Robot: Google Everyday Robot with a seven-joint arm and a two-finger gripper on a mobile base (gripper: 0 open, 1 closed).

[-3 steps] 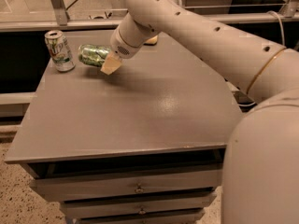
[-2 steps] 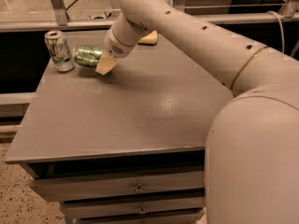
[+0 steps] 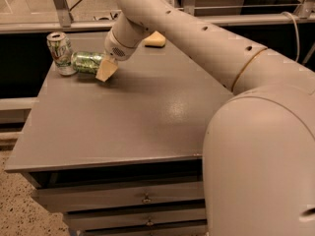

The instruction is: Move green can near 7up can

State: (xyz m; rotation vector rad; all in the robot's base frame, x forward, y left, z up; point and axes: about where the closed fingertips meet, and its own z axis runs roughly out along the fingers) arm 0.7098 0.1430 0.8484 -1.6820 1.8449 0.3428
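Letting go of the sideways green can (image 3: 86, 62), the pincer (image 3: 102, 66) is opening around its end, low over the counter (image 3: 123, 127). The 7up can (image 3: 60, 53) stands just beyond the pincer's tip, almost touching the green can. A push that way could knock it off the edge.

So the 7up can (image 3: 59, 53) stands at the far left corner of the surface (image 3: 123, 122), with the green can (image 3: 86, 62) lying on its side just to its right. The end effector (image 3: 105, 69) sits at that can's right end. A small block (image 3: 155, 39) lies further back and to the right.
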